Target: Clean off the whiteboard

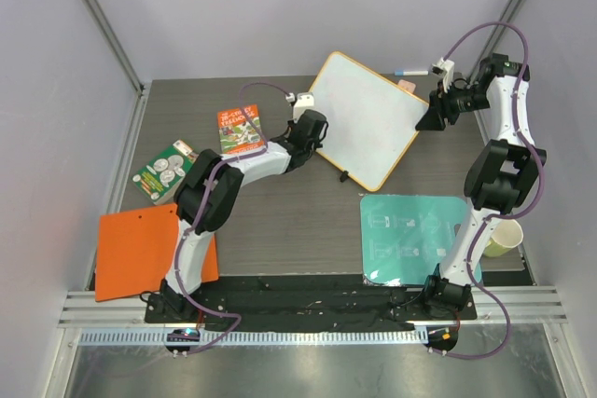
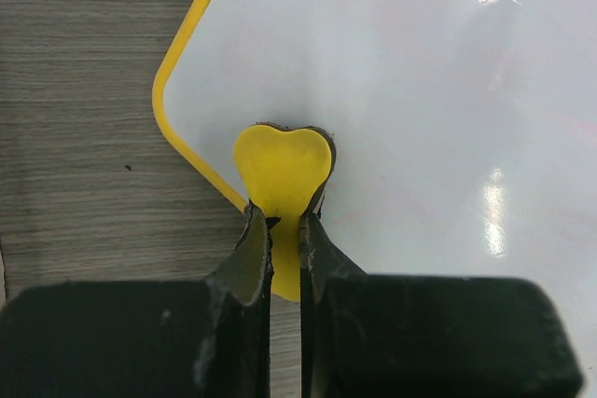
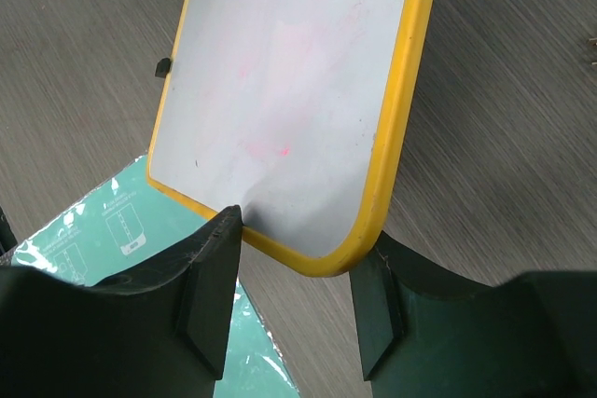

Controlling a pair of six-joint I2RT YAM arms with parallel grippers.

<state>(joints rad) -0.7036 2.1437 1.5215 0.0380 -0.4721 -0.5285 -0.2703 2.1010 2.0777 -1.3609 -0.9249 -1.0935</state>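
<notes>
We see a dark wood-grain table (image 1: 280, 221) carrying everything; the whiteboard (image 1: 368, 118) lies towards its far middle, turned on a diagonal, its yellow rim running round rounded corners and its near corner just beside a teal mat (image 1: 410, 235); that mat sits at the near right, and an orange sheet (image 1: 135, 249) lies at the near left, well apart from the board. The two arms reach in from either side, so the board sits between them. The right gripper (image 3: 300, 238) hangs over the board's right-hand corner with its jaws apart, the rim's curve showing in the gap; we cannot tell whether either finger touches the board. The left gripper (image 2: 283, 221) is at the board's left corner, its jaws pressed together on the stem of a yellow heart-shaped eraser (image 2: 283, 160); the heart lies flat against the white surface just inside the rim. Two illustrated booklets (image 1: 241, 130) lie left of the board; a pale cup (image 1: 502, 238) stands beside the mat at the right edge. Faint pink smudges (image 3: 280, 81) show on the board.
</notes>
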